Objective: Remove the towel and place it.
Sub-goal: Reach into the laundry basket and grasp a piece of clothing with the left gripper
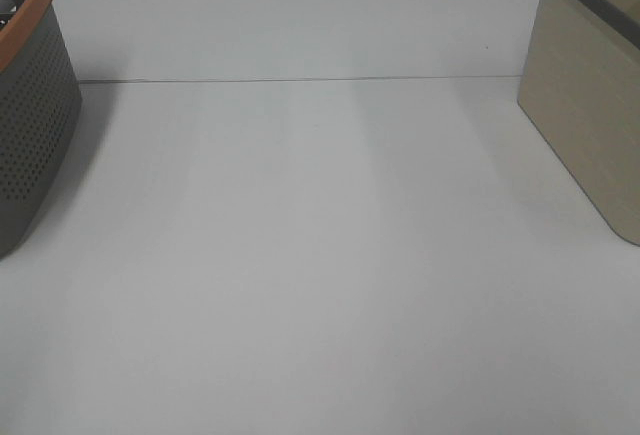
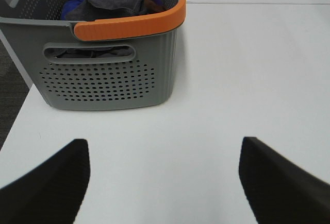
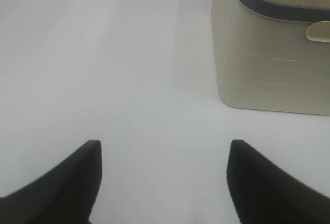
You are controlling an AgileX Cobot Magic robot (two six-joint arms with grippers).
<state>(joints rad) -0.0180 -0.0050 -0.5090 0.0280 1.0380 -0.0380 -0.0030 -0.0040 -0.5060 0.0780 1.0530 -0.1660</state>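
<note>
Two baskets stand on the table (image 1: pixel 320 255). Take the left basket (image 1: pixel 30 105) as the mark: it stands at the table's left side, close to the table's edge. In it lies the towel (image 2: pixel 116 2), on top of other cloths (image 2: pixel 72 5). Well apart to its right, at the opposite side, stands the right basket (image 1: pixel 590 105). A seam (image 1: pixel 300 80) in the tabletop runs from the left basket's side across to the other, towards the back.

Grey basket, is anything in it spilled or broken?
Nothing stands out. The grey basket stands upright and looks whole, with the towel bunched inside next to some blue cloth. Nothing has spilled onto the white table.
</note>
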